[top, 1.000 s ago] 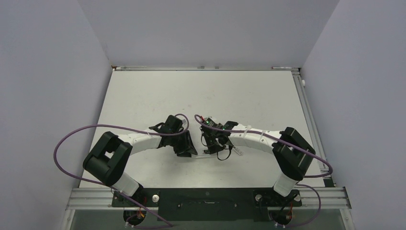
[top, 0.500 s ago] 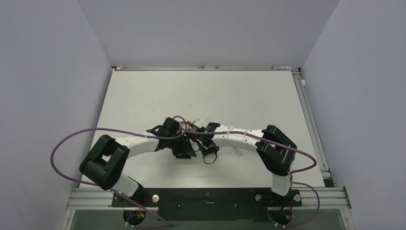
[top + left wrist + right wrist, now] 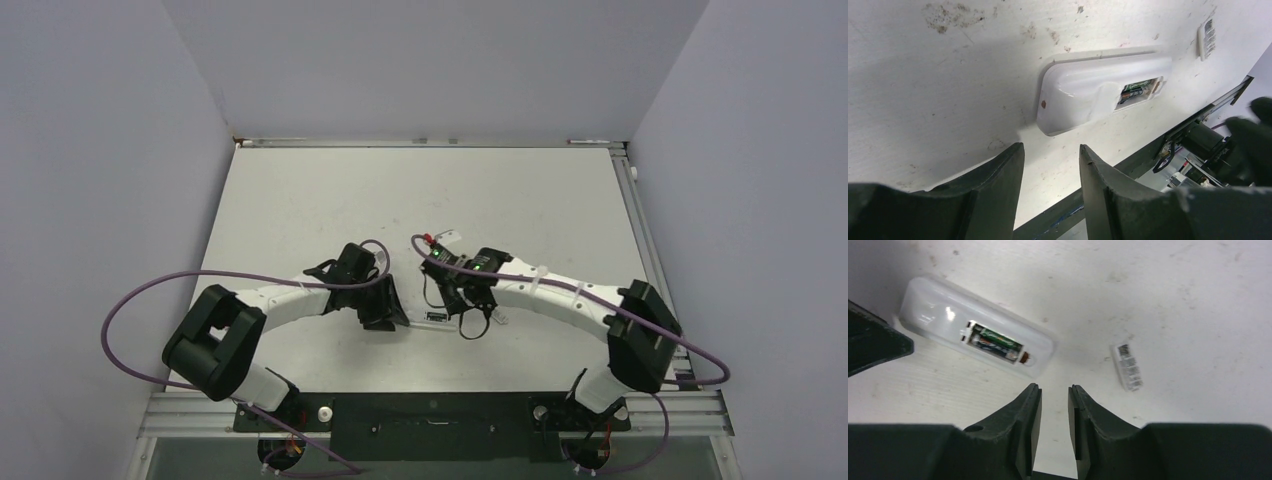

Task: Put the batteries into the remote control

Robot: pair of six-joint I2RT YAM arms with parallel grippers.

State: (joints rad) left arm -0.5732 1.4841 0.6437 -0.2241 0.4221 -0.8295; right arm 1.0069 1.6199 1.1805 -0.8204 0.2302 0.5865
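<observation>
The white remote control [image 3: 943,315] lies flat on the table with its slot face up. Dark batteries [image 3: 994,343] sit in the open slot, also visible as batteries [image 3: 1134,93] in the remote control [image 3: 1083,95] from the left wrist. My right gripper [image 3: 1054,387] hovers just off the remote's long side, open by a narrow gap with nothing between its fingers. My left gripper [image 3: 1052,147] stands open and empty just short of the remote's rounded end. From above, the remote control [image 3: 431,319] lies between the left gripper [image 3: 392,318] and right gripper [image 3: 467,322].
A small white cover piece [image 3: 1127,366] with printed marks lies on the table to the right of the remote, also seen as the cover piece [image 3: 1207,39]. The metal rail [image 3: 430,405] with both arm bases runs along the near edge. Grey walls enclose the table.
The right arm swung left over the remote, then drew back to the right, and its jaws have parted slightly. The left gripper has opened a little and barely moved.
</observation>
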